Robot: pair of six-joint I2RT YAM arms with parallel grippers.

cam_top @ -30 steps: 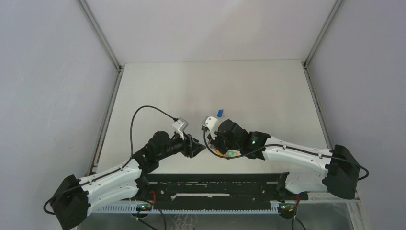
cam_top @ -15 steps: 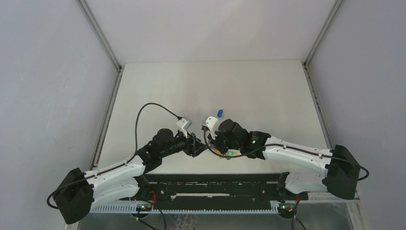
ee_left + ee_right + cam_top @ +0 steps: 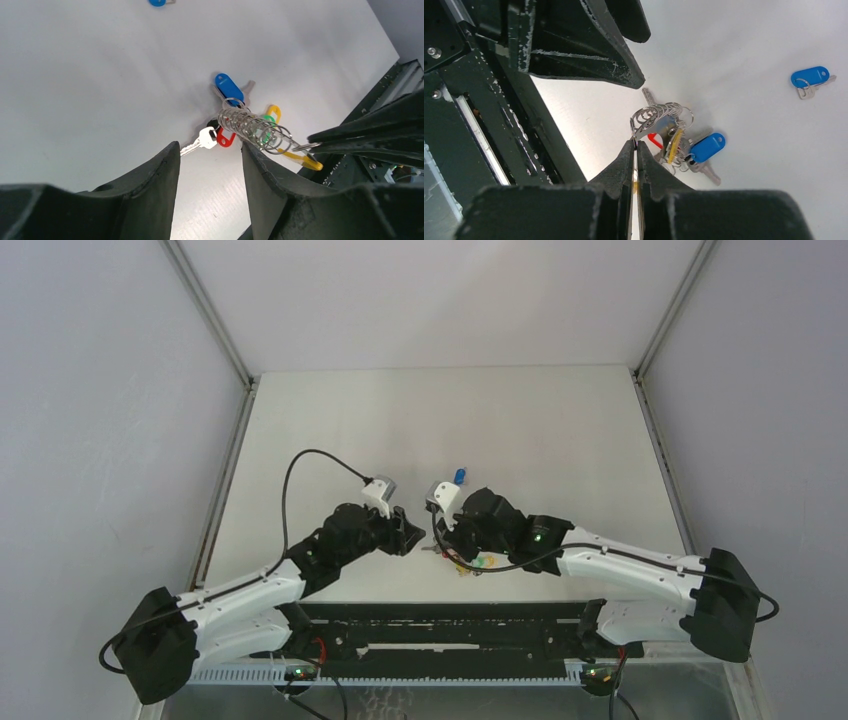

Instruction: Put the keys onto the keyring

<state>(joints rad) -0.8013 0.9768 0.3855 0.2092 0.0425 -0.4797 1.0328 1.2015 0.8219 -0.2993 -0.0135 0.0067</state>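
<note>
— Keyring (image 3: 252, 131) held by one end, close to the desk's (image 3: 330, 420) near edge, about midway along! Who's got it?
— Right pincer (image 3: 635, 145), tips pressed together on the wire end. Keys (image 3: 229, 87) with blue, red, yellow and green heads bunch on the keyring.
— And the left pincer (image 3: 209, 150)?
— Spread, nothing between its fingers, facing that bunch. One loose blue key (image 3: 810, 77) lies apart, farther from the near edge.
</note>
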